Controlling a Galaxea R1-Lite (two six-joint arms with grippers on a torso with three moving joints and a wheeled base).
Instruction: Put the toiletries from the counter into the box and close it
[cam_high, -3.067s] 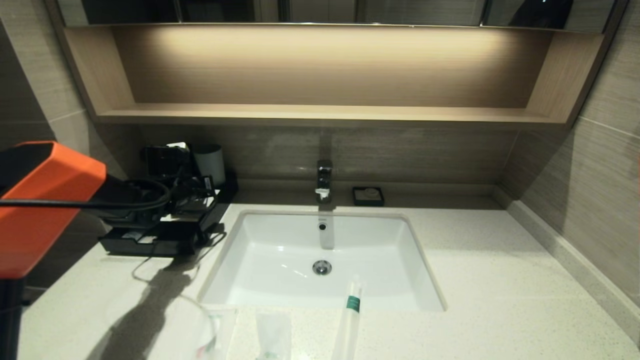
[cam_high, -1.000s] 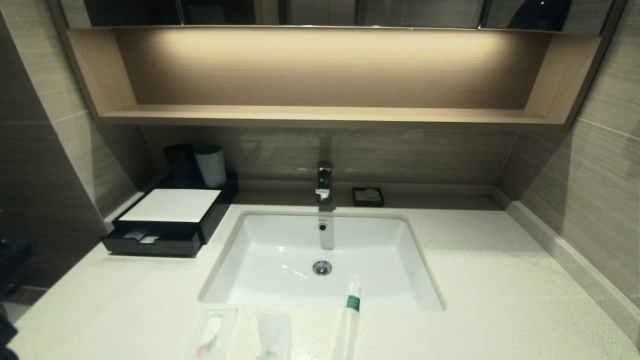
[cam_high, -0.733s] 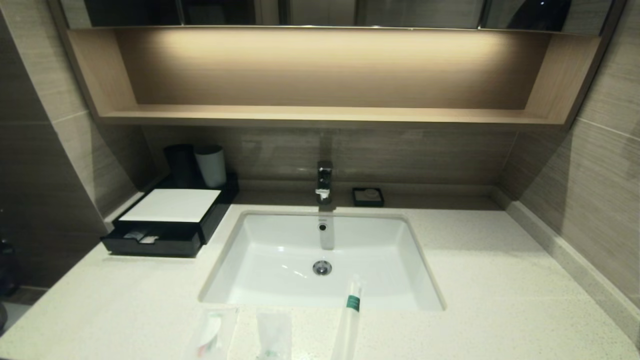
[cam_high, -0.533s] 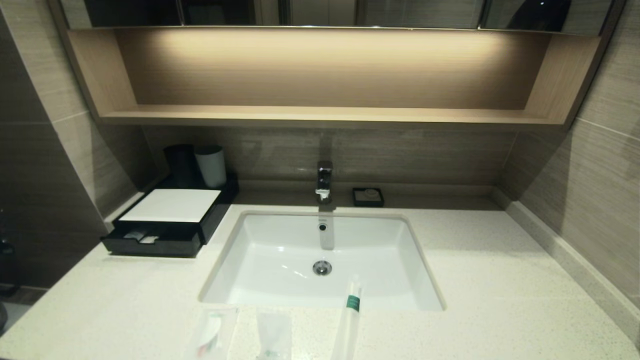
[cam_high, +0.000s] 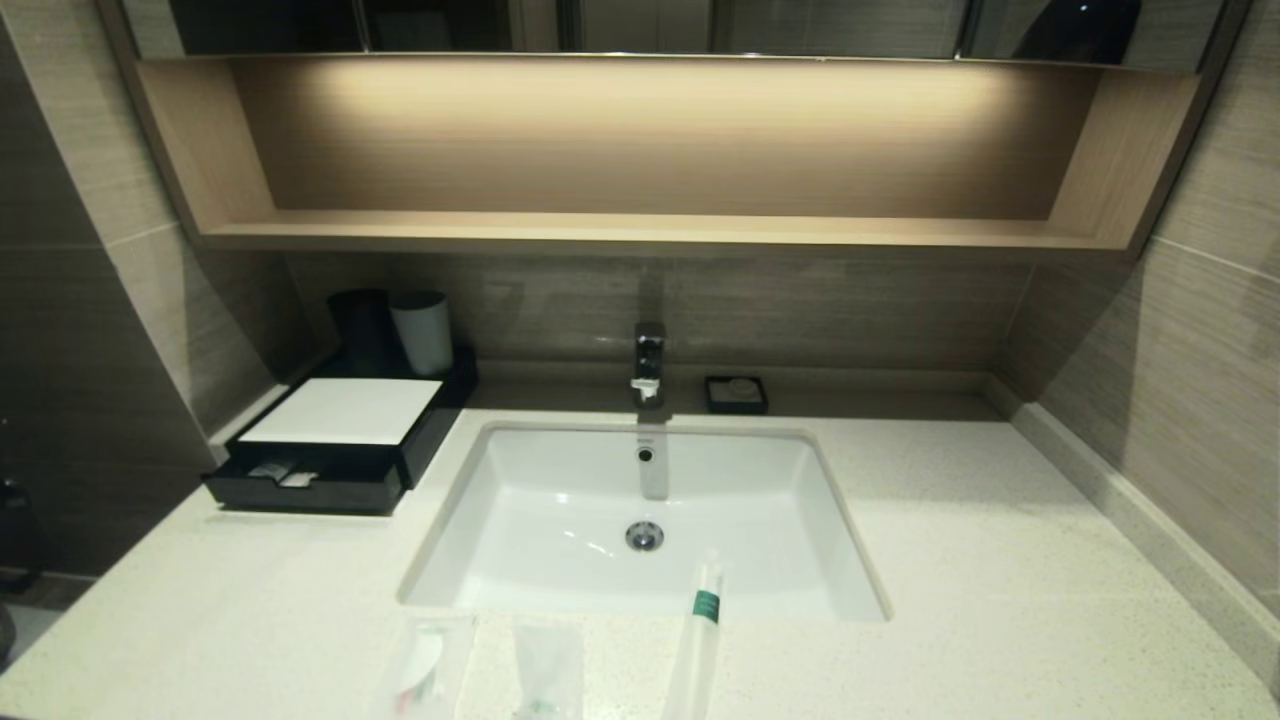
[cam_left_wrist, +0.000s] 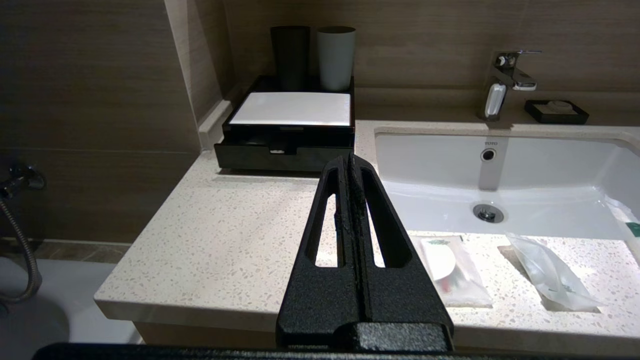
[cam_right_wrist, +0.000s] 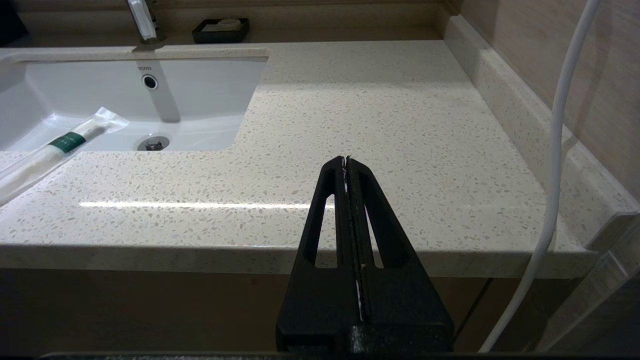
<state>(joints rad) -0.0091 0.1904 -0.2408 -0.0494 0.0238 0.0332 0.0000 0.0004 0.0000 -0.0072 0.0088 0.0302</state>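
The black box (cam_high: 330, 455) with a white top panel sits at the counter's (cam_high: 1000, 560) back left, its drawer pulled out, small items inside; it also shows in the left wrist view (cam_left_wrist: 287, 132). Three toiletries lie along the front edge: a sachet (cam_high: 420, 670) (cam_left_wrist: 450, 270), a second sachet (cam_high: 548, 672) (cam_left_wrist: 550, 275), and the long stick pack with a green band (cam_high: 700, 630) (cam_right_wrist: 55, 150) reaching over the sink rim. My left gripper (cam_left_wrist: 348, 162) is shut and empty, before the counter's front left edge. My right gripper (cam_right_wrist: 346, 161) is shut and empty, before the front right edge. Neither shows in the head view.
A black cup (cam_high: 360, 330) and a pale grey cup (cam_high: 420, 330) stand behind the box. The tap (cam_high: 648, 362) and a black soap dish (cam_high: 736, 392) are at the back. The white sink (cam_high: 560, 500) fills the middle. A white cable (cam_right_wrist: 555, 165) hangs beside the right gripper.
The left arm, which was at the box 3 seconds ago, has pulled back out of the head view. The drawer stays open. Nothing on the counter has moved in the last second.
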